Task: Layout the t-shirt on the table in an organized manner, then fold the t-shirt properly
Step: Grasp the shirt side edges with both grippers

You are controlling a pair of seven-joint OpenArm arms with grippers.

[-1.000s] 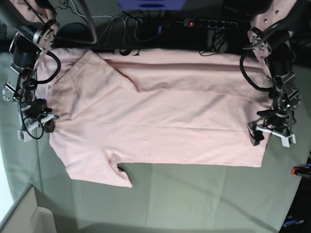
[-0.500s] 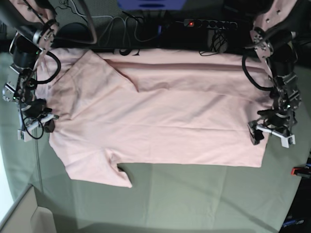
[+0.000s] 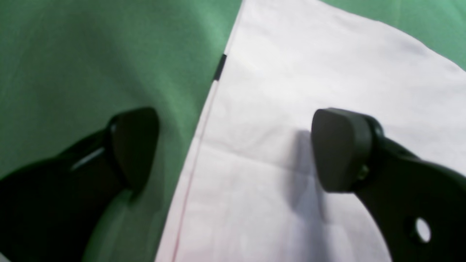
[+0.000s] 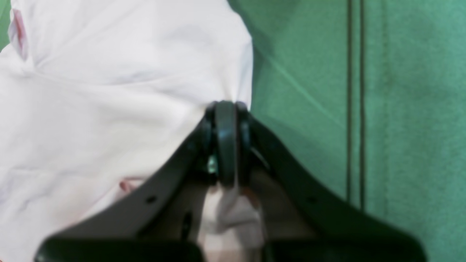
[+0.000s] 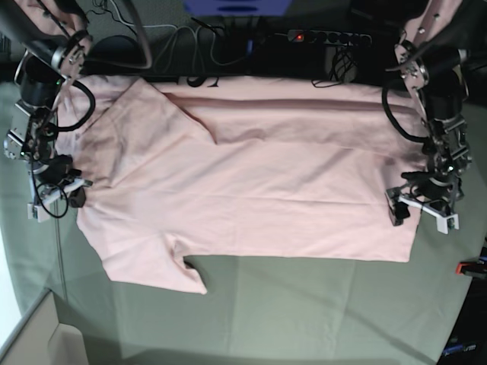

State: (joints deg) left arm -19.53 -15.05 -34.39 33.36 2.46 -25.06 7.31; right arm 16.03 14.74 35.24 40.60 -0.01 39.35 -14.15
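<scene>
**Shirt spread flat, one pincer clenched on its edge, the other spread wide**

At the left of the overhead view the right pincer (image 5: 59,185) sits at the shirt's edge, small and dark there, so its jaws are hard to read. The right wrist view settles it: the pincer (image 4: 225,109) is clenched on a bunched bit of the t-shirt (image 4: 109,91), with cloth pinched between the closed tips and a fold trailing down behind them. The lower part of that view is filled by the blurred black frame of the pincer, which hides the cloth under it.

The t-shirt (image 5: 251,190) lies spread across the middle of the surface (image 5: 304,312), plain pink side up; no printing shows. A sleeve points toward the lower left, and a long crease runs along the far edge. The far hem meets a dark strip of cables and a power strip (image 5: 329,36), where its outline is hard to follow.

At the right, the left pincer (image 5: 394,211) hangs over the shirt's right edge. In the left wrist view it (image 3: 233,149) stands released, jaws wide apart, one tip over the green cover (image 3: 72,65), the other over the shirt (image 3: 309,72), the hem between them. Whether the tips touch is unclear. A small red clamp (image 5: 472,268) is cut off at the right border.
</scene>
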